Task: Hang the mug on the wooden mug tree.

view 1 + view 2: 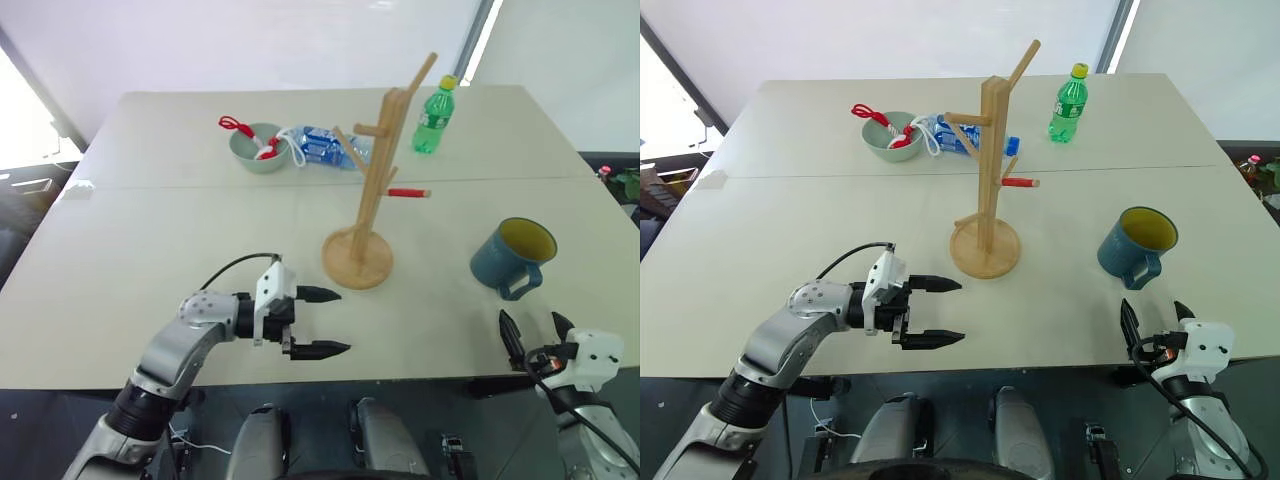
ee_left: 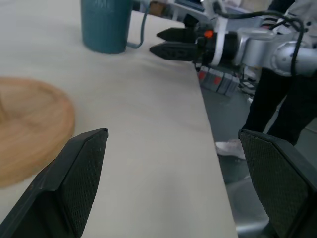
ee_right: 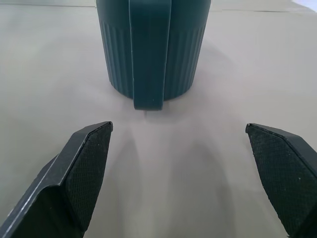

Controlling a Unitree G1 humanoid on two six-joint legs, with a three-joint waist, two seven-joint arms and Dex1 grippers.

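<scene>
1. Pale tabletop (image 1: 150,250) with a seam across it, set before a bright white wall.
2. Left pincer (image 1: 318,321): spread, empty, above the tabletop just short of the wooden mug tree (image 1: 365,230).
3. Right pincer (image 1: 535,335): spread wide, empty, at the near edge.
4. The mug (image 1: 512,256) stands upright just beyond the right pincer, handle toward it, apart from the tree.
</scene>
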